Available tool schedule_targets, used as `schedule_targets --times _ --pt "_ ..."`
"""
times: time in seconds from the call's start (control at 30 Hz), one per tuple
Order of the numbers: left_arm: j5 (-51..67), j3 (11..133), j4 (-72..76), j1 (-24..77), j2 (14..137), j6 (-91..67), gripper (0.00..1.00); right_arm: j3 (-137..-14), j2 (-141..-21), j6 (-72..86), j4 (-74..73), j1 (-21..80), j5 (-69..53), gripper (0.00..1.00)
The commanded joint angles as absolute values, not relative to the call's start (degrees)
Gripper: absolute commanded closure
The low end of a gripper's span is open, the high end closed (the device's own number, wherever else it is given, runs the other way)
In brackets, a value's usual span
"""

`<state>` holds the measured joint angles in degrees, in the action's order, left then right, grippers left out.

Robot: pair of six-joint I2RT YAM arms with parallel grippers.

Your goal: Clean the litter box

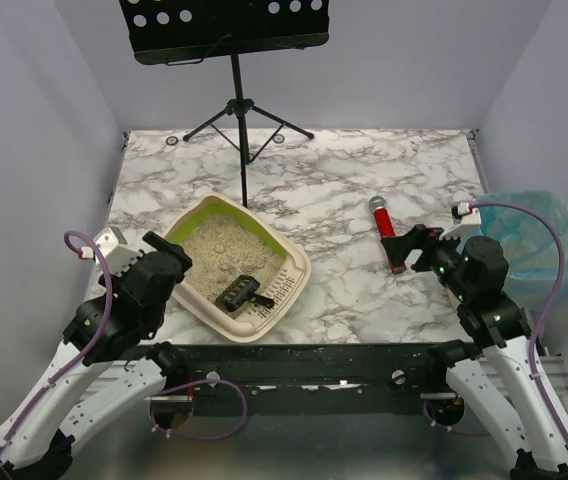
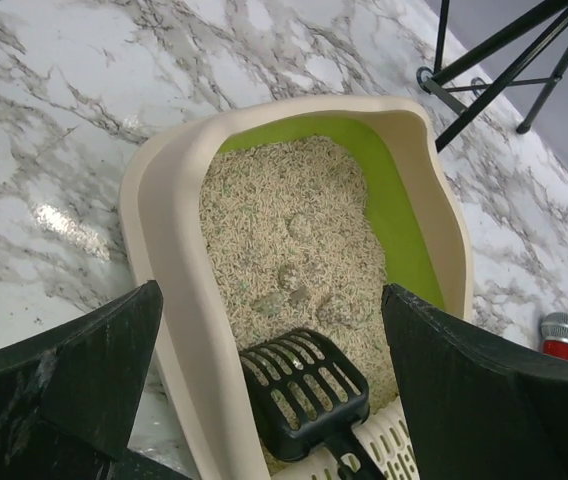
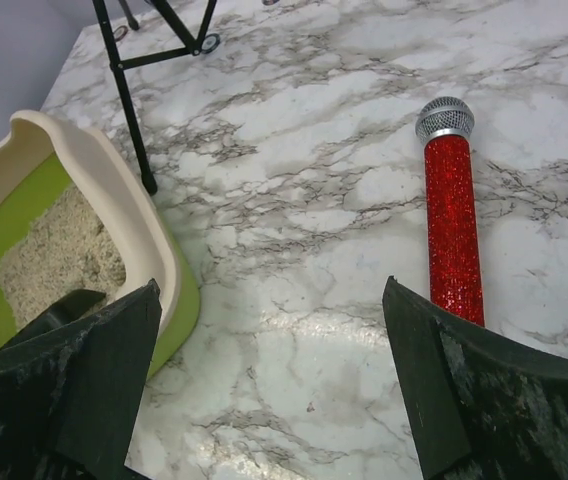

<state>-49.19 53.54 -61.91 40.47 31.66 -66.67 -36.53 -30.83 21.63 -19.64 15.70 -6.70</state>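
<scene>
Glossy marbled desk (image 1: 364,300), pale walls (image 1: 404,60). Rounded beige litter box (image 2: 169,250) holds grainy litter (image 2: 274,210) and slotted black scoop (image 2: 299,385). Left gripper (image 2: 269,300) and right gripper (image 3: 269,300) gape wide.

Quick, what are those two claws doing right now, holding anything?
Left gripper: open, holding nothing, pointed at the shallow beige plastic litter box with green inner rim.
Right gripper: open, holding nothing, near the glittery red microphone.

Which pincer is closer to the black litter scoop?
Left. The left pincer hovers at the litter box rim, near the scoop; the right pincer is far off, beside the microphone.
</scene>
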Motion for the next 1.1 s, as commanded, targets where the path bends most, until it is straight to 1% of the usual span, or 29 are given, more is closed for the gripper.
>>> schedule_targets --times 0.0,0.1,0.13,0.17,0.23,0.27,0.3,0.33,0.4,0.43,0.5,0.53,0.57,0.6,0.63,0.67,0.73,0.8,0.83,0.87,0.93,0.97,1.03,1.07 --pt "-49.75 52.21 -67.14 40.17 31.47 -72.76 0.01 -36.38 -30.85 20.48 -16.71 15.91 -8.34 0.0" --pt "-49.66 49.32 -70.4 40.17 31.46 -78.55 0.01 -37.7 -33.92 18.3 -13.29 15.82 -17.63 0.0" --pt "-48.7 48.44 -70.57 40.25 31.46 -79.36 0.01 -38.23 -35.49 17.67 -12.49 15.82 -24.19 0.0" --pt "-48.08 47.47 -70.4 40.25 31.55 -79.97 0.01 -38.75 -37.07 17.06 -11.78 16.08 -27.48 0.0" --pt "-46.76 44.83 -68.74 40.17 31.82 -79.46 0.01 -39.81 -42.08 16.61 -8.19 18.61 -30.05 0.0" --pt "-46.15 44.13 -67.08 40.25 32.08 -79.45 0.01 -40.51 -43.75 15.83 -7.56 20.55 -28.75 0.0" --pt "-45.62 42.9 -66.28 40.17 32.6 -79.63 0.01 -41.39 -47.95 15.21 -6.95 22.83 -26.39 0.0" --pt "-45.09 42.37 -65.14 40.17 32.78 -78.67 0.01 -44.18 -50.25 13.73 -7.29 27.99 -20.89 0.0" --pt "-43.34 40.97 -61.71 40.17 34.01 -78.23 0.01 -47.27 -55.78 11.79 -8.0 33.2 -15.41 0.0" --pt "-43.07 40.52 -60.74 40.17 34.36 -77.61 0.01 -49.11 -62.16 10.56 -7.65 36.53 -12.42 0.0" --pt "-42.98 39.21 -58.89 40.08 35.59 -78.13 0.01 -55.08 -68.87 10.55 -7.55 38.23 -11.08 0.0" --pt "-43.07 38.85 -58.45 40.08 35.94 -78.66 0.02 -57.89 -76.65 9.85 -8.69 39.1 -11.68 0.0" --pt "-43.24 38.5 -58.19 40.17 36.38 -79.79 0.05 -62.97 -80.03 9.32 -9.4 39.72 -11.34 0.0" --pt "-43.33 37.97 -57.84 40.17 37.52 -79.72 0.05 -64.93 -83.64 8.53 -9.06 40.68 -10.12 0.0" --pt "-43.5 37.79 -57.57 40.08 37.96 -79.63 0.07 -66.52 -86.46 6.35 -8.62 43.22 -5.58 0.0" --pt "-44.03 37.62 -58.26 40.08 38.58 -80.93 0.13 -68.45 -91.7 4.85 -8.35 44.46 -3.88 0.0" --pt "-44.3 37.62 -58.71 40.08 40.16 -81.21 0.16 -73.28 -96.13 0.64 -8.0 47.88 1.19 0.0" --pt "-43.86 36.83 -57.57 39.99 41.39 -80.78 0.19 -78.1 -102.28 -2.98 -7.91 49.39 3.24 0.0" --pt "-43.07 36.39 -56.7 39.9 41.83 -80.42 0.2 -79.96 -104.57 -3.25 -8.61 49.92 6.21 0.05" --pt "-42.46 36.04 -55.3 39.82 42.1 -80.33 0.24 -81.89 -106.5 -3.51 -9.83 50.1 7.02 0.1" --pt "-41.4 35.42 -54.5 39.9 42.8 -79.89 0.31 -86.55 -110.99 -3.08 -14.75 50.36 7.29 0.26" --pt "-40.87 35.42 -54.67 39.82 43.06 -80.07 0.38 -86.92 -111.7 -3.08 -15.46 50.8 6.16 0.5" --pt "-40.78 35.51 -55.28 39.9 42.89 -80.33 0.42 -84.66 -111.36 -2.12 -15.03 51.85 5.71 0.59" --pt "-41.3 35.59 -56.5 39.82 42.8 -80.85 0.46 -83.42 -110.66 -1.5 -14.25 52.29 5.45 0.64"
